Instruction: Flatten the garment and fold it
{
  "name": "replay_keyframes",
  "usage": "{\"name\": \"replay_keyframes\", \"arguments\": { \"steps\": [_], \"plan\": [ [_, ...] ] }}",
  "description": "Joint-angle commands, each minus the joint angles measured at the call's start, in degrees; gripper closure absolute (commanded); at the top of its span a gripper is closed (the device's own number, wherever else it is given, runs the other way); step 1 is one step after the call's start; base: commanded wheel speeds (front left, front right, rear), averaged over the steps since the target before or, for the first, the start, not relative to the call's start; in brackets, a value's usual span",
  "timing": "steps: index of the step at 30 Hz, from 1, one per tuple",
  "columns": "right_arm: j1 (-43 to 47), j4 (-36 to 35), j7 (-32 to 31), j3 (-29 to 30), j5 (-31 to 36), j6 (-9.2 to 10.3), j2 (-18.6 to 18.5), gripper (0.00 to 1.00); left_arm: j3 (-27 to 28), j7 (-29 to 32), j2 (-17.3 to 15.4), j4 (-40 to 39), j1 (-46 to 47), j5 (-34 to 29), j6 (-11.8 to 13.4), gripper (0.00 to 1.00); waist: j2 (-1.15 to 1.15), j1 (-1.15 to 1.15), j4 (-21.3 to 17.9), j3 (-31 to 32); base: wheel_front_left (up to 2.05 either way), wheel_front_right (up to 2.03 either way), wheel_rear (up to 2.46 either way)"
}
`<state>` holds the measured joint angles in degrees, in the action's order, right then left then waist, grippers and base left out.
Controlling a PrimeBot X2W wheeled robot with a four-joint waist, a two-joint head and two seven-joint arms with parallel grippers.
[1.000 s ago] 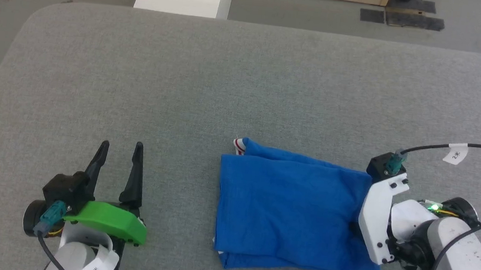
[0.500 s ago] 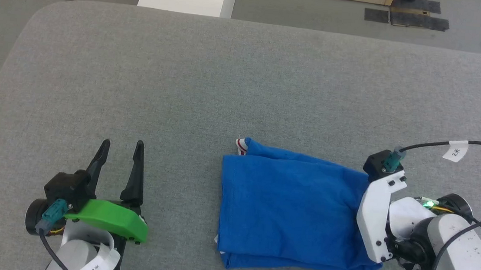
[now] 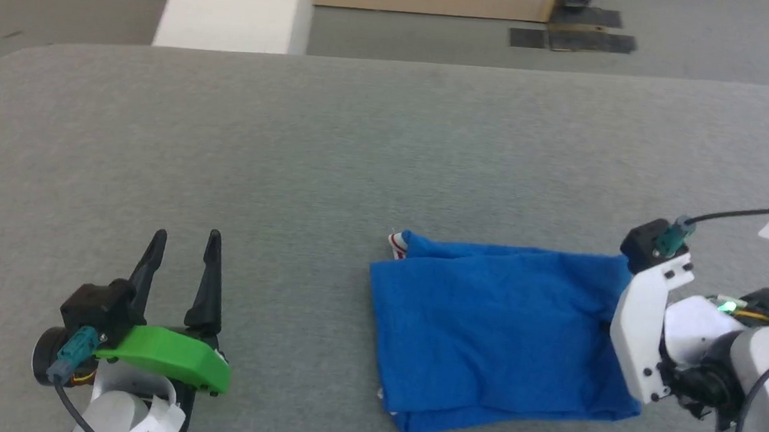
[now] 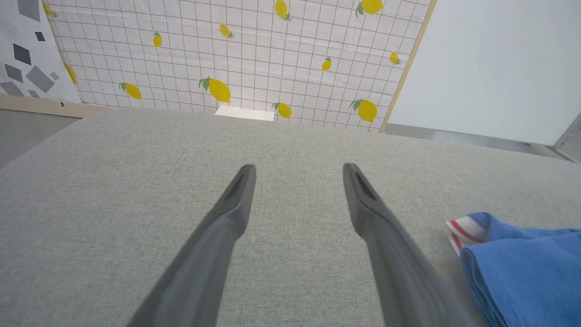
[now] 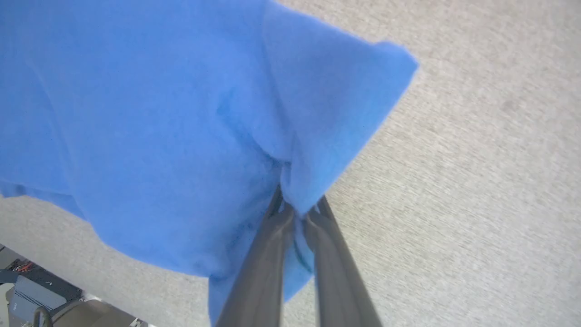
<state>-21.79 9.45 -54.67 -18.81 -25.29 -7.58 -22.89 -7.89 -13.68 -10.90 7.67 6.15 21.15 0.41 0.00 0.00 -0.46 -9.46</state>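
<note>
Gone from wide apart to clamped over the last second: jaws of the right gripper (image 5: 297, 212), now pinching the right edge of the blue jersey (image 3: 492, 337). Shifted as well, the whole head view, so no telling from it whether the cloth itself has travelled. Lying as a folded blue rectangle on the grey surface (image 3: 292, 152), right of centre and toward the near edge, with a scrap of red-and-white striped trim (image 3: 397, 243) poking out at the far left corner. Resting well to the left, clear of the cloth, jaws apart: the left gripper (image 3: 187, 233).

For the fold, most likely: lift just enough to free the pinched edge, then draw the whole folded cloth to the right along the table. Check how many layers sit in the pinch; hard to tell here. Release, then smooth flat.
</note>
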Motion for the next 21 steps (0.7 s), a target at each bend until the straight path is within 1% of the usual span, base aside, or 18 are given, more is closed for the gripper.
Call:
{"name": "replay_keyframes", "arguments": {
  "steps": [1,6,8,12,16,21],
  "plan": [
    [-1.42,-0.26,-0.12,0.21,-0.45,0.09,-0.78,1.00,0.03,0.21,-0.40,-0.51,-0.23,0.53,0.22,0.00,0.00,0.00,-7.42,-0.70,0.00,0.00,0.00],
    [-3.25,0.27,-0.16,1.11,-0.76,0.09,-2.25,1.00,-0.17,1.16,-1.40,-1.73,0.89,0.19,0.24,0.00,0.00,0.00,-14.82,-3.04,0.00,0.00,0.00],
    [-3.96,0.91,0.30,1.66,-0.88,0.09,-2.61,1.00,-0.19,1.65,-1.84,-2.28,1.46,0.04,0.30,0.00,0.00,0.00,-17.15,-4.04,0.00,0.00,0.00],
    [-5.15,2.81,1.42,3.35,-0.80,0.09,-3.01,1.00,-0.27,2.70,-2.70,-3.68,2.48,-0.31,0.50,0.00,0.00,0.00,-20.36,-6.44,0.00,0.00,0.00],
    [-6.32,4.52,3.03,5.76,-0.05,0.09,-3.86,1.00,-0.29,3.92,-3.82,-5.71,3.74,-0.86,0.72,0.00,0.00,0.00,-21.26,-9.79,0.00,0.00,0.00],
    [-8.49,6.52,4.82,10.18,1.59,0.09,-5.92,1.00,0.57,5.46,-5.50,-9.04,5.53,-1.42,1.44,0.00,0.00,0.00,-20.12,-14.94,0.00,0.00,0.00]
  ]
}}
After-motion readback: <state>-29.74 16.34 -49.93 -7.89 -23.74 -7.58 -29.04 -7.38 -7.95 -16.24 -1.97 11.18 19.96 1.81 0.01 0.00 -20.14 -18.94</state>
